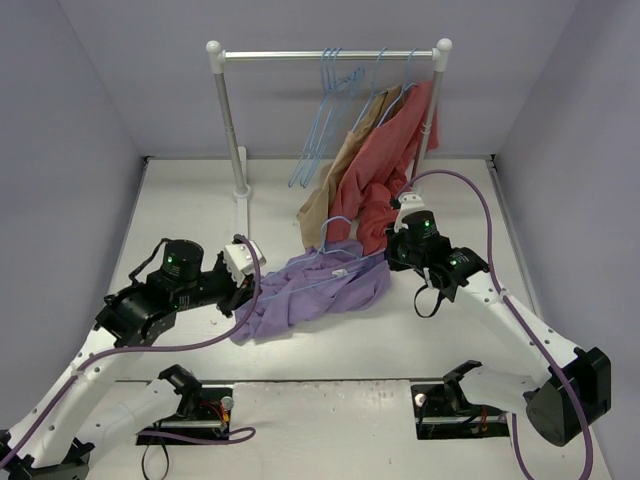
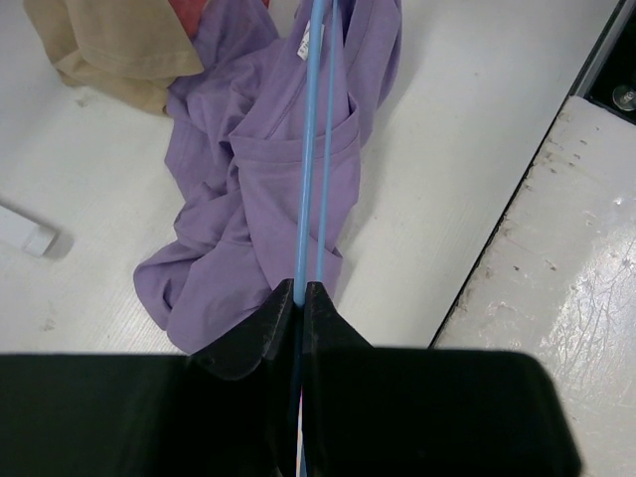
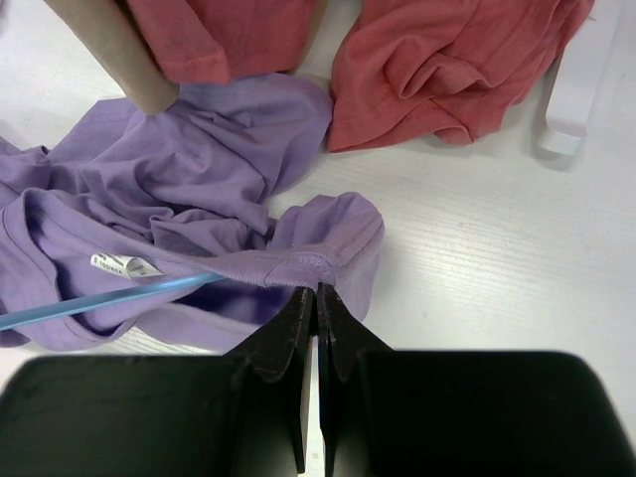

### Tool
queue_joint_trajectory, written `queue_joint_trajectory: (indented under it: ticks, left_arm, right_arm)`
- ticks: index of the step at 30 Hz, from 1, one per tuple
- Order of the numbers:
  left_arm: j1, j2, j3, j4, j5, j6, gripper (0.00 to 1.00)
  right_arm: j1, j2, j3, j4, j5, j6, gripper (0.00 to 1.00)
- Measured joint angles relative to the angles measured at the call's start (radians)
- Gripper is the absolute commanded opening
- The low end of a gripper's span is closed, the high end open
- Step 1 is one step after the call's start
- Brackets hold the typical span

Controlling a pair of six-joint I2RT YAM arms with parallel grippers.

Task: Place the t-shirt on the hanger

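left wrist view shows the left gripper (image 2: 301,290) pinched tight on the thin, straight-barred light-blue hanger (image 2: 307,159), which runs over the soft, rumpled lavender t-shirt (image 2: 248,219) heaped on the scuffed white table (image 2: 447,149), while the right gripper (image 3: 317,291) is closed on a creased fold of its cloth.

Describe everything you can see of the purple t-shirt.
The t-shirt is soft lavender cloth, crumpled in a wrinkled heap on the white table between the arms. A small white label shows inside its round neck. A thin light-blue hanger lies across it, one end tucked under a fold. The right tool is shut on that fold; the left tool is shut on the hanger. The tan garment and red garment overlap its far edge.
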State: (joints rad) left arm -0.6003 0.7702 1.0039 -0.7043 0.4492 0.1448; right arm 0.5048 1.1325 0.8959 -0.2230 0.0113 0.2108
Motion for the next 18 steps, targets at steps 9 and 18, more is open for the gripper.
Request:
queue_joint_trajectory:
  ticks: [9, 18]
  left_arm:
    - [-0.007, 0.019, -0.056, 0.120, -0.002, -0.060, 0.00]
    - [-0.083, 0.043, -0.139, 0.281, -0.001, -0.119, 0.00]
  right_arm:
    - [0.000, -0.003, 0.000, -0.006, -0.028, 0.002, 0.00]
    - [0.009, -0.006, 0.025, -0.014, -0.034, 0.005, 0.00]
